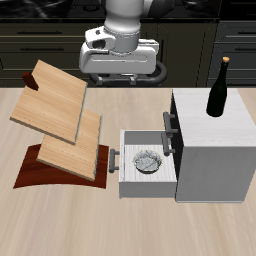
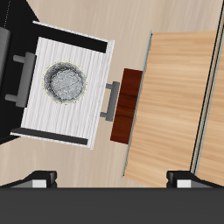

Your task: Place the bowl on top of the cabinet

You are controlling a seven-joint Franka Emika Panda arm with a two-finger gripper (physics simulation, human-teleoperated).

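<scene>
The bowl point(image 1: 148, 160) sits in the open drawer point(image 1: 128, 176) of the cabinet point(image 1: 215, 150), roughly mid-drawer and nearer the cabinet body than the drawer's front handle. In the wrist view the bowl point(image 2: 66, 82) lies on the slatted drawer floor point(image 2: 83, 114), clear of the walls. A dark bottle point(image 1: 218, 90) stands upright on the cabinet top, toward its back edge. Wooden boards point(image 1: 60, 115) lean on a dark stand just beside the drawer front. The gripper point(image 1: 123, 62) hangs high above the table's back edge, well apart from the bowl, holding nothing; its fingertips point(image 2: 39, 178) show wide apart.
</scene>
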